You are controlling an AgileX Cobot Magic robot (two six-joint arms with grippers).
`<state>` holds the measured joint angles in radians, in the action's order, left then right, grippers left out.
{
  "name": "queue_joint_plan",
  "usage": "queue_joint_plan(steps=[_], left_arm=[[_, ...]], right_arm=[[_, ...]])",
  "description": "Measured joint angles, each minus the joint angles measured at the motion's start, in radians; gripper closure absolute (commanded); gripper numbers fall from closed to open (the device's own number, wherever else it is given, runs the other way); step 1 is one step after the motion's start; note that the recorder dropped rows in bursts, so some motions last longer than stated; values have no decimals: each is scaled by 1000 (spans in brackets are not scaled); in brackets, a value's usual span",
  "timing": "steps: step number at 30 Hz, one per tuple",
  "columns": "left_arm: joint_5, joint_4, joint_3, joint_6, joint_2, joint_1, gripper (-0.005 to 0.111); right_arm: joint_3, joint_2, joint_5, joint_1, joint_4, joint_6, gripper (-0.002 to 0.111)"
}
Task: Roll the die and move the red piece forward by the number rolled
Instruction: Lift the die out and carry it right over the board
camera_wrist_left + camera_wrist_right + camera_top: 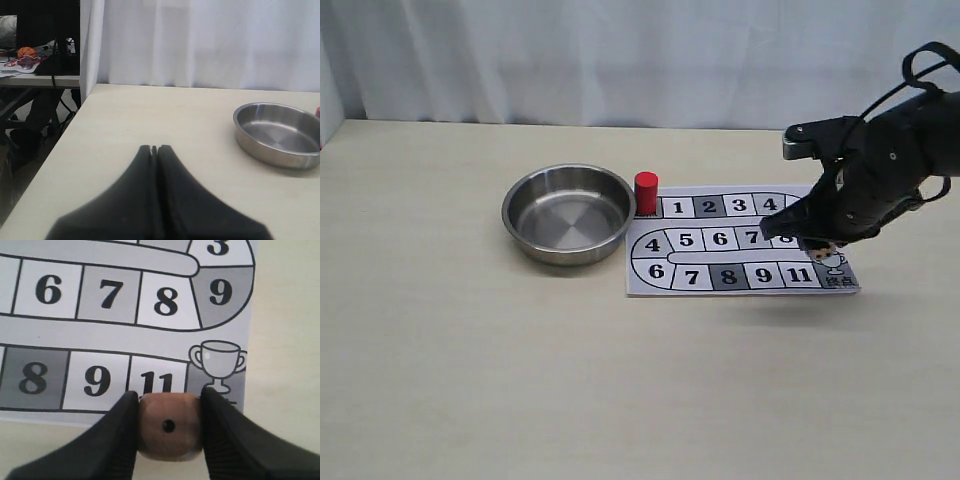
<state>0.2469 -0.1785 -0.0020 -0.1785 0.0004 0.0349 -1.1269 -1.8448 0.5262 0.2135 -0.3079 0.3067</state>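
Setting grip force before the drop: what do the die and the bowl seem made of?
The die is probably wood: matte warm brown, softly rounded corners, one dark pip showing. The bowl looks like steel or a similar metal: silvery, brushed inside, bright reflections along its rim.

Elevated frontal exterior; low wrist views showing bowl (570, 256) (left), board (692, 277) (right).

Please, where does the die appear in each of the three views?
Exterior view: the die peeks out under the right gripper, over the board's right end.
Left wrist view: not in it.
Right wrist view: held between the fingers, near square 11.
Shared landmark: square 11, in the exterior and right wrist views.
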Motion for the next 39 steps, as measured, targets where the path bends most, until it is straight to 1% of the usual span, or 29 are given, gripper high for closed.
queue_joint_plan(steps=[3,6,12,13,18,20,22,24,28,29,30,32,34,39], left_arm=[[0,0,0,0,0,0,107],[0,0,0,0,0,0,107],[0,0,0,0,0,0,107],[0,0,0,0,0,0,107],[0,0,0,0,0,0,107],[0,0,0,0,0,0,107],[0,0,0,0,0,0,107],[0,0,0,0,0,0,107],[0,0,0,0,0,0,107],[0,0,0,0,0,0,107],[0,0,0,0,0,0,107],[0,0,0,0,0,0,107],[0,0,0,0,0,0,107],[0,0,0,0,0,0,107]], right_arm=[[0,-13,-14,-4,-24,0,104],[0,-27,-27,-6,-90,0,104],[0,-53,-54,-48,-203,64,103],[0,-58,-60,-57,-212,79,101],[0,-72,-98,-100,-186,98,83],[0,-74,-129,-110,-124,78,77],[0,-74,-165,-111,-2,-3,67],[0,-76,-206,-111,204,-154,57],[0,-85,-213,-101,657,-584,31],[0,-87,-205,-97,749,-680,26],[0,-86,-201,-97,805,-749,25],[0,-86,-199,-95,871,-812,28],[0,-86,-212,-95,882,-809,32],[0,-86,-237,-95,816,-743,44]])
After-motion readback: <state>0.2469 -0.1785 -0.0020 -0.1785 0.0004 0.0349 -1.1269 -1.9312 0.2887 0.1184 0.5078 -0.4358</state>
